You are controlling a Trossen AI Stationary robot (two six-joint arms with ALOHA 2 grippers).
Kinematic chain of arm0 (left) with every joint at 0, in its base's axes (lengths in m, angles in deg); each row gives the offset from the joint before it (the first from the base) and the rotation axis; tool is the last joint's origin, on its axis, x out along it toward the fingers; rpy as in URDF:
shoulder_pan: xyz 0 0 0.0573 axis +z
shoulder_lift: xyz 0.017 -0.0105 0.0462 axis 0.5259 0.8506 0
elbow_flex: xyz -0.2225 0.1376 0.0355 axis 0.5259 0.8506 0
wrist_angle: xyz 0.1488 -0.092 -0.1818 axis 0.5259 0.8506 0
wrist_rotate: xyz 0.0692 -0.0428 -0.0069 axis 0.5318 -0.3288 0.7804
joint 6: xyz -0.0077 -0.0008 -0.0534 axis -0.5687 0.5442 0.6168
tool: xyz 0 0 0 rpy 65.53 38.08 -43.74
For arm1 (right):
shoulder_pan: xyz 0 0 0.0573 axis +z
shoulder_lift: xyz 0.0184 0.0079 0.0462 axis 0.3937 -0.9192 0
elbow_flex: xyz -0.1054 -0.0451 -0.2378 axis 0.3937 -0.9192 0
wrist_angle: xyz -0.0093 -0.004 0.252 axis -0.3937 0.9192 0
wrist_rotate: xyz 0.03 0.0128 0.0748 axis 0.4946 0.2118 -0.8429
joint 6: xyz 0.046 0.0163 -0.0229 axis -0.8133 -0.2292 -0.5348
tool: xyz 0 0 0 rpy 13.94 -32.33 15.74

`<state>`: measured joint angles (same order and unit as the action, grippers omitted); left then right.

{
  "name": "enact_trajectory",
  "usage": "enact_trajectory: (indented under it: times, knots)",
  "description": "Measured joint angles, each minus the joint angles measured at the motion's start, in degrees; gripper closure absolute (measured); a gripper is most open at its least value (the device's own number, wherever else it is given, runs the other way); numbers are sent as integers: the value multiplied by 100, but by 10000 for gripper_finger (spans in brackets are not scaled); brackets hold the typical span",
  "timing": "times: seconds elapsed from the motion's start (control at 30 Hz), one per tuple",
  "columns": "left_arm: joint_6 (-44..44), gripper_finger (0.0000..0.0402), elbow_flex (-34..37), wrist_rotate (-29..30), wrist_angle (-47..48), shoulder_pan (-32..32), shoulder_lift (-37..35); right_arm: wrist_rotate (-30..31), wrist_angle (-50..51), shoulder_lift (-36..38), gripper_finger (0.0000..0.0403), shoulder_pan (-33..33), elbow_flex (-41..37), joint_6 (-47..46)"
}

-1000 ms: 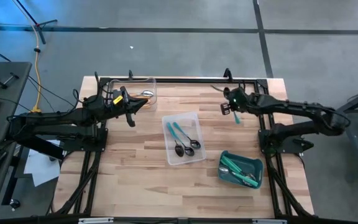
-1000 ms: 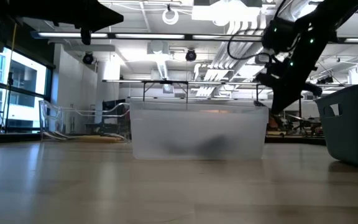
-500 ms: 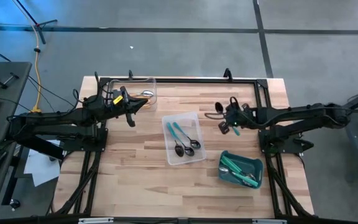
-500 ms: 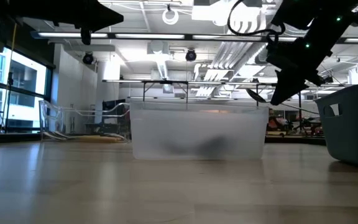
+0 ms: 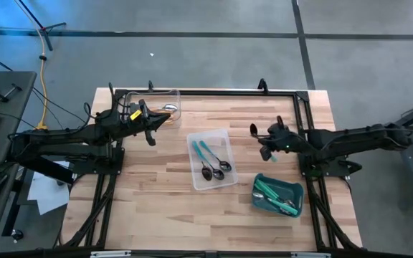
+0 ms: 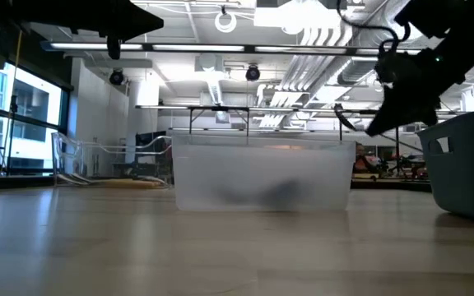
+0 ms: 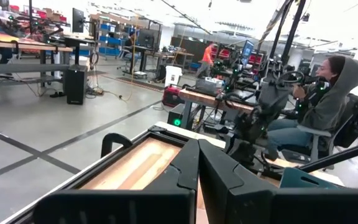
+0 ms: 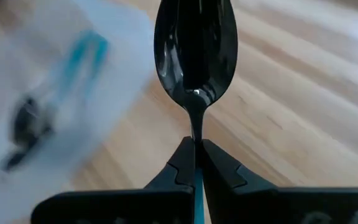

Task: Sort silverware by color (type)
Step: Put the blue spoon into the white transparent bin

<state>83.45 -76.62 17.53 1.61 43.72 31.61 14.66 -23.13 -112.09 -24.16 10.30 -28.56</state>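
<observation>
R gripper [image 5: 264, 152] moved toward mid tray [image 5: 212, 159], fingers pinching teal spoon [image 8: 195, 43]; L gripper [image 5: 151, 134] pressed together, idle. Bin [image 5: 278, 195] spoons left.

High view straight down over whole table [image 5: 156, 179]; low view level at tabletop; both share clear tray [image 5: 212, 159].

My two arms [image 5: 70, 136] were dark, jointed, matte black. A yellow tag [image 5: 135, 115] and black cables sat near my left wrist. My fingers [image 8: 219, 168] were angular black wedges tapering to narrow tips.
</observation>
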Motion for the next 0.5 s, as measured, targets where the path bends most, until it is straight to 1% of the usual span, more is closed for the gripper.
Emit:
enact_trajectory:
  times: [0.1,0.17,0.23,0.3,0.43,0.5]
  knots:
    - [-2,401,0,0,-1,-2,0,-9,-717,125,403,0,-107,289]
    - [-1,401,0,0,0,-1,0,-34,-1187,66,403,-4,-111,505]
    - [-3,401,0,0,0,0,0,-107,-1875,-62,403,-4,-111,634]
    - [-1,401,0,2,-1,0,0,-126,-2827,-249,403,-4,-111,766]
    - [-3,401,0,2,-2,-2,0,-206,-4903,-723,403,-4,-108,1321]
    - [-4,401,0,2,-4,-1,0,-320,-5515,-961,403,-4,19,1568]
